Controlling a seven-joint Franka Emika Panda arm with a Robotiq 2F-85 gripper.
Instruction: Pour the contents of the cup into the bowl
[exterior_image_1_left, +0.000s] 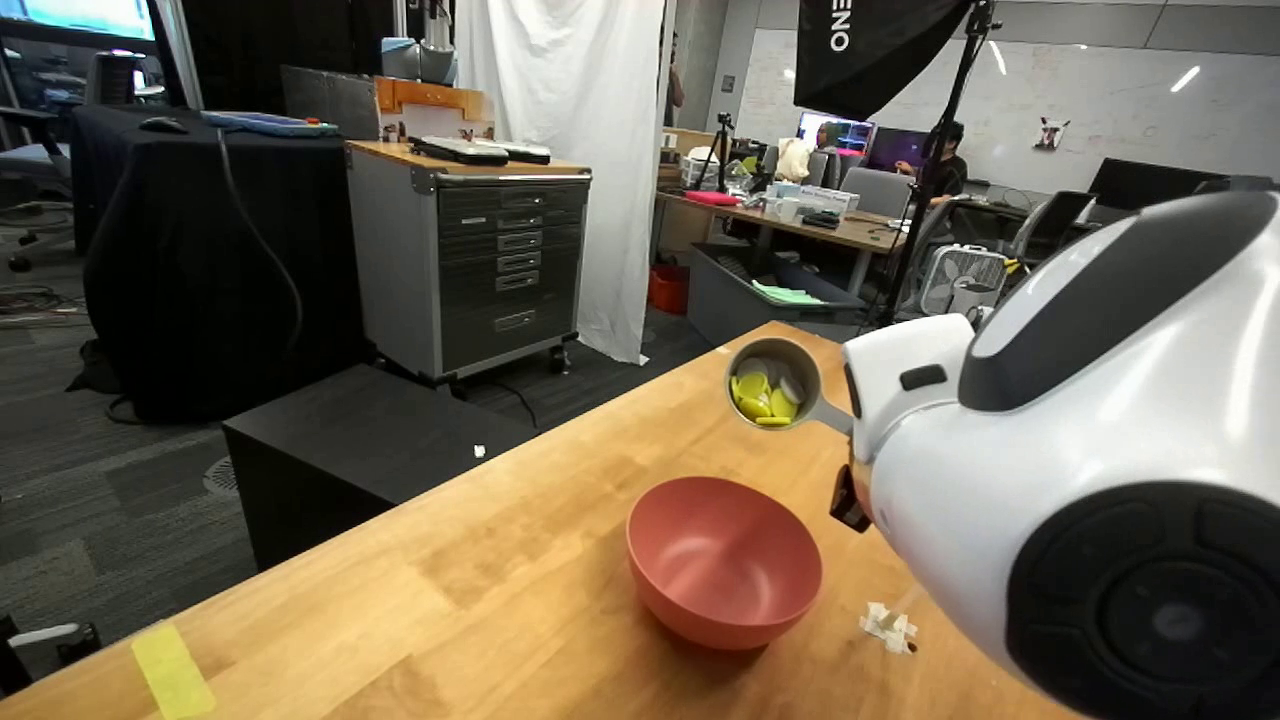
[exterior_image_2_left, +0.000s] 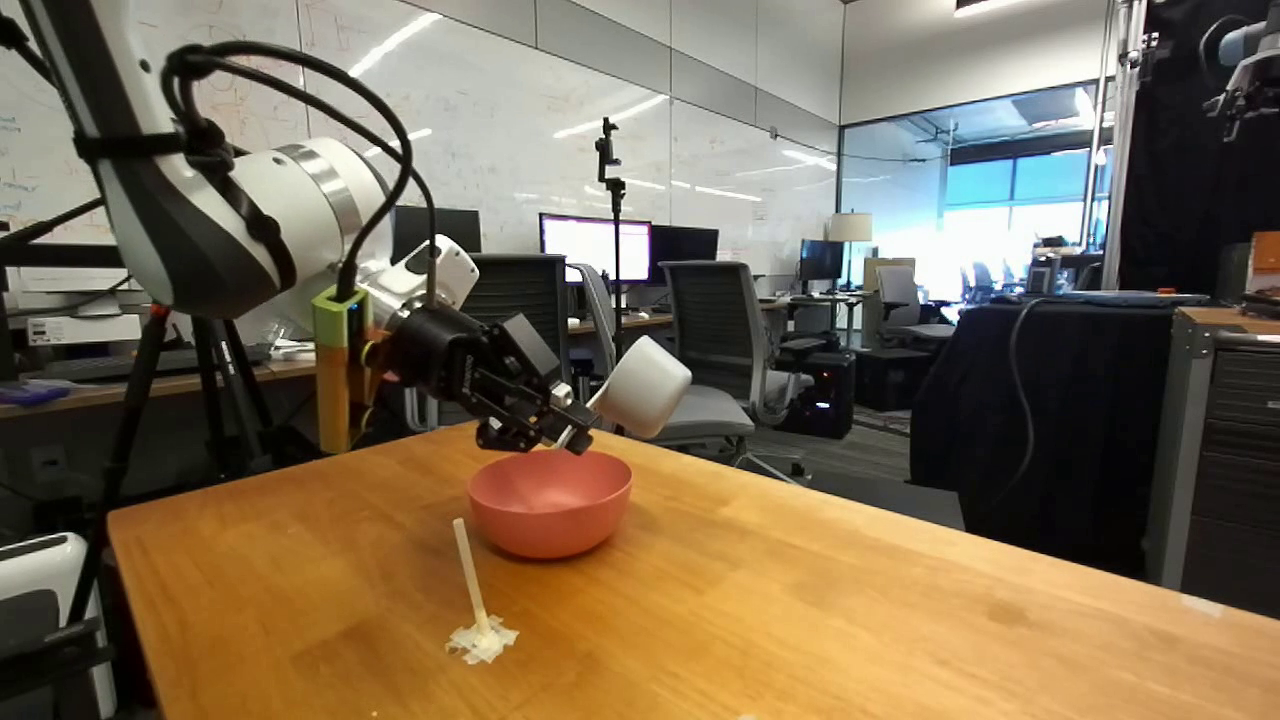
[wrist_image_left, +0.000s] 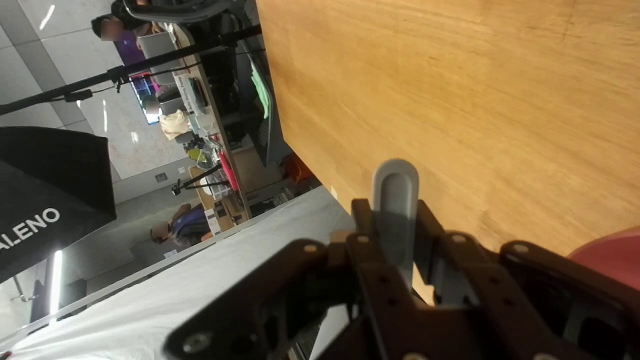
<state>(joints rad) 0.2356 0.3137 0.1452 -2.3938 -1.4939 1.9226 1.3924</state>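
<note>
The bowl (exterior_image_1_left: 722, 565) is set unfilled on the desk (exterior_image_1_left: 480, 600). Seemingly farther, the cup (exterior_image_2_left: 648, 388) is lifted and tilted, its handle (wrist_image_left: 396, 182) pinched by the tool (wrist_image_left: 395, 220); yellow pieces (exterior_image_1_left: 763, 396) are seen inside the cup, so pouring is apparently left.

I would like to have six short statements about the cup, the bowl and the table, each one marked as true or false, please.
1. The jaws grip the cup by its handle. True.
2. The bowl stands on the wooden table. True.
3. The cup stands on the wooden table. False: it is held in the air, tilted.
4. The bowl lies upside down. False: its open side faces up.
5. Yellow pieces lie inside the cup. True.
6. The cup is wider than the bowl. False: the bowl is clearly wider.
</note>
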